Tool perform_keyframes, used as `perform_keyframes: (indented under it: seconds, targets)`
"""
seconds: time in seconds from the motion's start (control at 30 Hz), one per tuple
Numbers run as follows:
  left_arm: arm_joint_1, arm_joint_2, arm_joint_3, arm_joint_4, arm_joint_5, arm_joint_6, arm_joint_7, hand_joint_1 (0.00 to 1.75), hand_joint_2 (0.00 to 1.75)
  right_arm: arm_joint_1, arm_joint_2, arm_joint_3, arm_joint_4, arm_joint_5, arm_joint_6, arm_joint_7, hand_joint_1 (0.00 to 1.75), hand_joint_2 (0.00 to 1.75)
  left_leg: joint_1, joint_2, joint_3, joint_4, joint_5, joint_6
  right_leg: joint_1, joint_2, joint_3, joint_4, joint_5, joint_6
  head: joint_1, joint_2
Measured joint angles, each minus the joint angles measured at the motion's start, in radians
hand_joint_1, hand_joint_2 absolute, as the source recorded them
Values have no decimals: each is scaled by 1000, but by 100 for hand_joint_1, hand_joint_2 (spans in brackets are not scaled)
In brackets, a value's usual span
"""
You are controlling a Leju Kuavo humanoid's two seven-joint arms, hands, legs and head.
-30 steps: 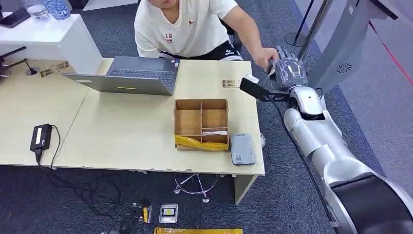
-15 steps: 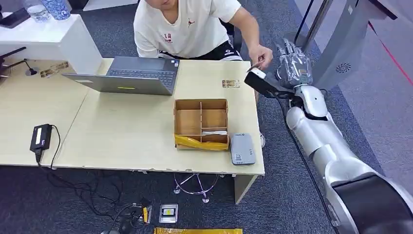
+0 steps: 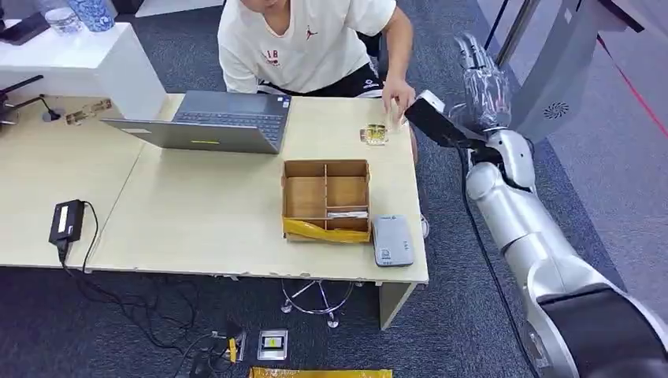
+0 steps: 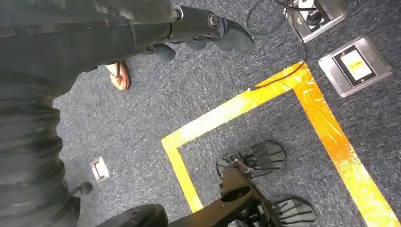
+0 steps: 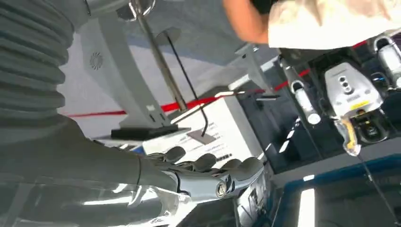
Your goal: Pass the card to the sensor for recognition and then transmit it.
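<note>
Right arm: stretched forward past the far right corner of the table (image 3: 197,213), forearm angled up and away from the robot.
Right hand (image 3: 482,79): raised beyond the table's edge, fingers (image 5: 208,163) straight and lying close side by side, holding nothing; the wrist view shows the same flat, empty hand.
Left hand (image 4: 208,28): hangs low over the carpet with the fingers loosely bent; I cannot tell whether it is open or closed.
Card (image 3: 375,135): at the far right of the table, under the person's hand (image 3: 397,98), which reaches down to it. It lies well apart from the right hand, to that hand's left and lower.
Sensor (image 3: 392,240): grey flat box at the near right corner of the table, just beside the wooden box (image 3: 326,198) with compartments.
Person (image 3: 303,39): sits behind the table in a white shirt, next to the open laptop (image 3: 209,122).
Change: a second ago the right hand was lower, by the table's corner, and met the person's hand there; since then it has lifted almost straight up, fingers straightened, while the person's hand has drawn back to the tabletop at the card.
</note>
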Motion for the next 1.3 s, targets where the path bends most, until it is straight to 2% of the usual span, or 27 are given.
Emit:
perform_keyframes:
  seconds: [0.2, 0.37, 0.43, 0.53, 0.63, 0.67, 0.8, 0.9, 0.97, 1.1, 1.3]
  targets:
    - [15, 9, -1, 1, -5, 15, -16, 0, 175, 131, -4, 0, -204, 58, 38, 98, 0, 175, 0, 0, 0, 0, 0, 0, 0, 1, 0, 0, 0, 0, 0, 0]
    - [25, 13, -1, 2, 0, 27, -19, 0, 175, 188, -8, -8, -320, 51, 90, 112, 0, 175, 0, 0, 0, 0, 0, 0, 0, 1, 0, 0, 0, 0, 0, 0]
    - [28, 14, 0, 2, 5, 33, -26, 0, 175, 212, -9, -8, -369, 27, 154, 123, 0, 175, 0, 1, 0, 0, 0, 0, 0, 1, 0, 0, 0, 0, 0, 0]
    - [38, 16, 1, 2, 14, 33, -49, 0, 175, 254, -10, -8, -457, -28, 289, 156, 0, 175, 0, 1, 0, 0, 0, 0, 0, 1, 0, 0, 0, 0, 0, 0]
    - [49, 19, 1, 2, 19, 33, -72, 0, 175, 300, -15, -7, -561, -108, 519, 216, 0, 175, 0, 1, 0, 0, 0, 0, 0, 1, 0, 0, 0, 0, 0, 0]
    - [51, 20, 2, 2, 19, 33, -73, 0, 175, 322, -19, -6, -602, -121, 574, 235, 0, 175, 0, 1, 0, 0, 0, 0, 0, 0, 0, 0, 0, 0, 0, 0]
    - [56, 23, 2, 5, 23, 36, -74, 0, 175, 387, -29, 3, -763, -150, 685, 278, 0, 175, 0, 1, 0, 0, 0, 0, 0, 1, -1, 0, 0, 0, 0, 0]
    - [56, 21, 2, 5, 28, 80, -75, 0, 175, 418, -43, 21, -837, -167, 796, 290, 0, 175, 0, 2, 0, 0, 0, 0, 0, 1, -1, -1, 0, 0, 0, 0]
    - [59, 13, 2, 5, 28, 106, -75, 0, 175, 444, -55, 38, -893, -178, 843, 301, 0, 175, 0, 2, 0, 0, 0, 0, 0, 1, -1, -1, 0, 0, 0, 0]
    - [61, 8, 2, 5, 20, 118, -75, 0, 175, 474, -64, 68, -953, -171, 893, 313, 0, 175, 0, 2, 0, 0, 0, 0, 0, 1, -1, -1, 0, 0, 0, 0]
    - [52, 0, 1, 5, 0, 123, -61, 0, 175, 506, -72, 127, -988, -116, 916, 318, 0, 175, 0, 2, 0, 0, 0, 0, 0, 1, -1, 0, 0, 0, 0, 0]
